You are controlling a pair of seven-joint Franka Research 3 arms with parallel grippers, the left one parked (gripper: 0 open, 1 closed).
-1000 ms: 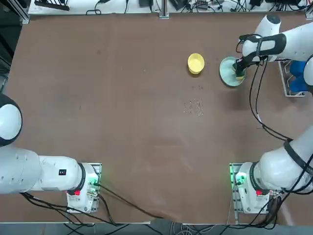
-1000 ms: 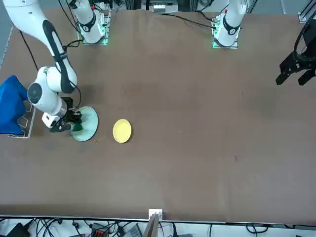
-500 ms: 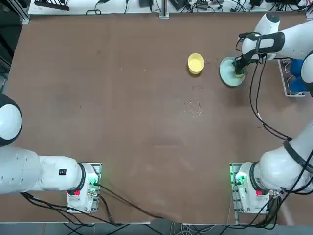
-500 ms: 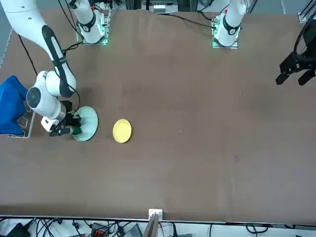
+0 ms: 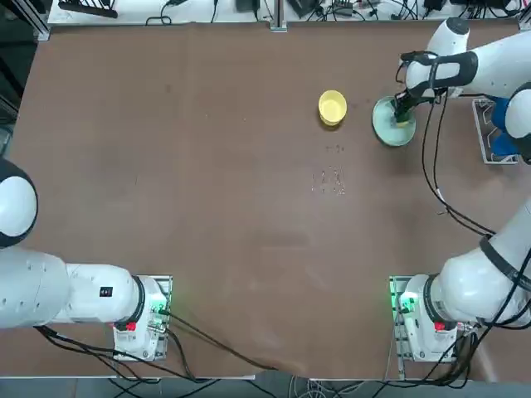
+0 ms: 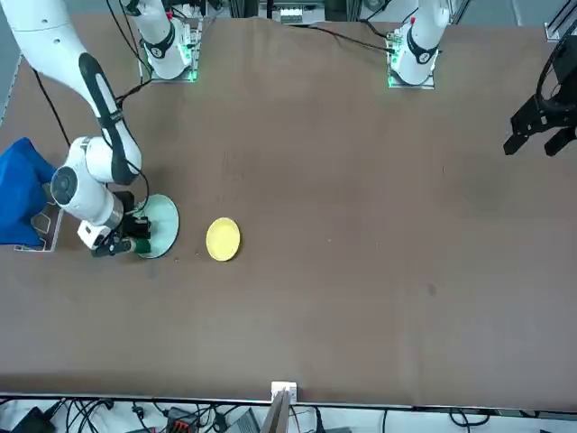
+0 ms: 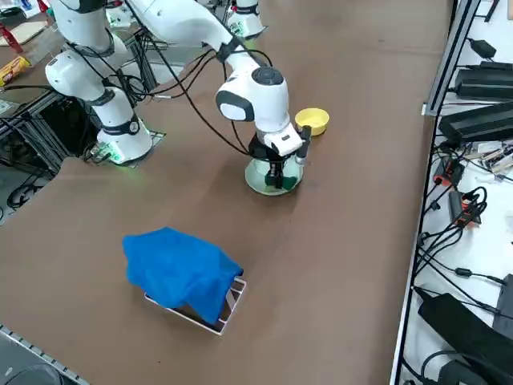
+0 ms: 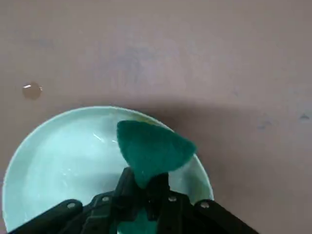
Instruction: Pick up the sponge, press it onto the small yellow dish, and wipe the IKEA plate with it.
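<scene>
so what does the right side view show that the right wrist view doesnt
Only the right side view shows the small yellow dish beyond the plate, a blue cloth draped over a rack nearer the camera, and the whole working arm bent down over the plate.

Only the right wrist view shows the sponge close up, pinched between the fingers, its green face over the plate's far rim, and a small spot on the table.

Both show the right gripper shut on the sponge over the IKEA plate.
</scene>
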